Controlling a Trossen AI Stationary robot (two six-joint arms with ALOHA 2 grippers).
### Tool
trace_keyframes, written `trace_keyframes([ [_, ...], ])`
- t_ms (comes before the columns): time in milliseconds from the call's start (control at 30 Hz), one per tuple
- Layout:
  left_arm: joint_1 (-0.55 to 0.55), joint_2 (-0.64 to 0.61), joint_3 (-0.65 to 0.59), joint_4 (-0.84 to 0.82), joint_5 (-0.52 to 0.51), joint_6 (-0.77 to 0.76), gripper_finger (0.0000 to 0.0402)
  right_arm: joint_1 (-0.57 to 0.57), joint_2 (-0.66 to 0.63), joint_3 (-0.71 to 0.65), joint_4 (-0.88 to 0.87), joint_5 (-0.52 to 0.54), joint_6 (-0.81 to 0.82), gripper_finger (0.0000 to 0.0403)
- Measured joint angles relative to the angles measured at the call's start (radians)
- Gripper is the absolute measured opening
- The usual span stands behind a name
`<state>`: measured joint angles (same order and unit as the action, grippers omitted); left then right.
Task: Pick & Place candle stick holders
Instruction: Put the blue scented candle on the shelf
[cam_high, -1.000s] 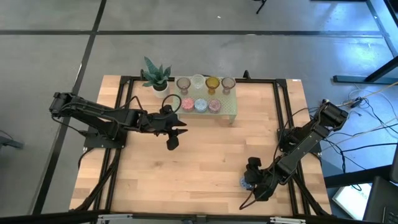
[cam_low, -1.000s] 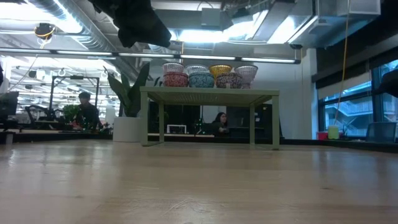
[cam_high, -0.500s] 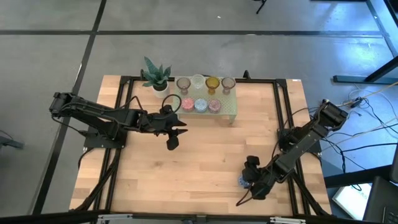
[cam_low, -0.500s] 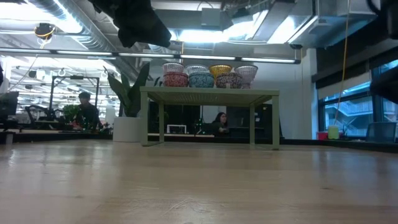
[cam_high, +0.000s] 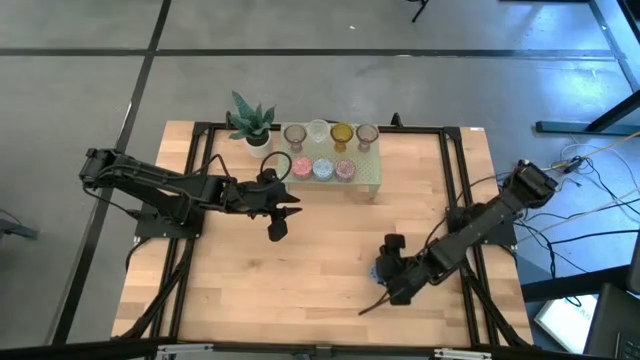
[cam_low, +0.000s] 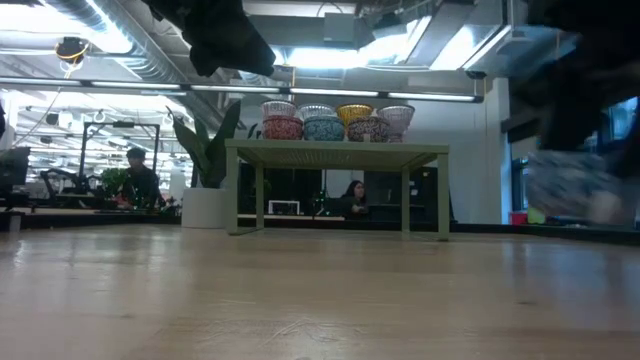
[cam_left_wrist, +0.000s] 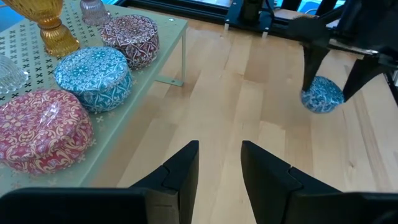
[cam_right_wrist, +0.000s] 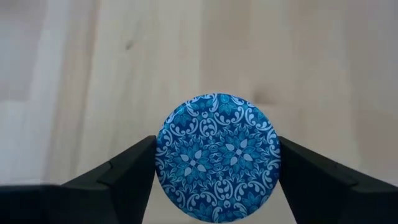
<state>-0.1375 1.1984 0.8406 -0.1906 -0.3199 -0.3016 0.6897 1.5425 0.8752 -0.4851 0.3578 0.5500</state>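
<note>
My right gripper (cam_high: 381, 275) is shut on a blue patterned candle stick holder (cam_right_wrist: 217, 158), near the table's near right part; the left wrist view shows this holder (cam_left_wrist: 322, 94) between the right fingers. Several other holders stand on the pale green perforated stand (cam_high: 366, 181) at the far edge: amber, clear and pinkish ones behind, red, blue and pink patterned ones (cam_left_wrist: 93, 78) in front. My left gripper (cam_left_wrist: 219, 168) hovers open above the table beside the stand's near left corner, with nothing between its fingers. My right gripper pinches the blue holder's round side wall (cam_right_wrist: 160, 155) between its two fingers, one on each opposite side. The fingers slant down from the table's near right. The holder is lifted clear of the table, its round patterned face turned toward the wrist.
A small potted green plant (cam_high: 250, 122) stands left of the stand at the far edge. Bare wood (cam_high: 320, 260) lies between the two grippers. Black frame rails (cam_high: 455, 190) run along the table's sides. People sit in the room beyond the table.
My right gripper has gone toward the table's left and a little toward the far edge, rising and tipping, with the blue holder between its fingers; the holder has come into the low view from the right as a blur.
</note>
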Motion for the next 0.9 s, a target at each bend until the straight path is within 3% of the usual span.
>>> trace_keyframes([
  [133, 0.0, 0.0, 0.0, 0.0, 0.0, 0.0, 0.0116, -0.048, 0.0, 0.087, -0.132, 0.048, -0.025, 0.0303],
  [633, 0.0, 0.0, 0.0, 0.0, 0.0, 0.0, 0.0116, -0.232, -0.002, 0.407, -0.603, 0.077, -0.302, 0.0308],
  [900, 0.0, 0.0, 0.0, 0.0, 0.0, 0.0, 0.0116, -0.395, -0.01, 0.485, -0.682, 0.125, -0.423, 0.0306],
])
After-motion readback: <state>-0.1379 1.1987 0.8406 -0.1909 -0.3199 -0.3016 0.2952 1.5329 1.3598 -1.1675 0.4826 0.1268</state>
